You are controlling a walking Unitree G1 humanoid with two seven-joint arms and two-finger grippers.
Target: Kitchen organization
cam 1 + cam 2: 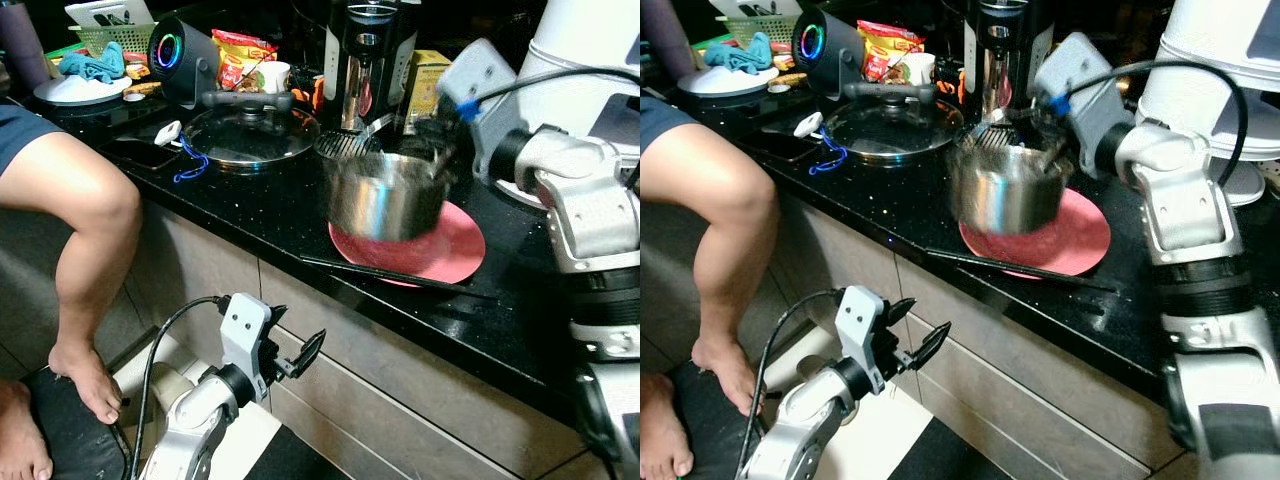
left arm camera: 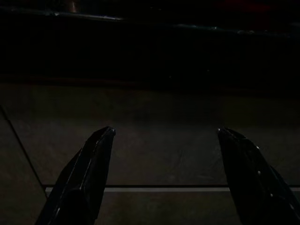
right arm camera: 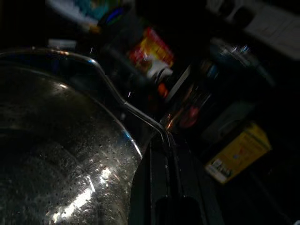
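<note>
While the left gripper (image 1: 912, 330) is hanging spread below the table (image 1: 260, 215), the right gripper (image 1: 437, 135) is pinching the steel pot's wire handle, holding it above the pink plate (image 1: 445, 250), placement pending.

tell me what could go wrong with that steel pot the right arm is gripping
The right gripper pinches only the wire handle of the steel pot, which looks tilted and blurred over the pink plate, so it could slip and drop. A swing might knock the black stick off the counter edge, toward the person's leg.
</note>
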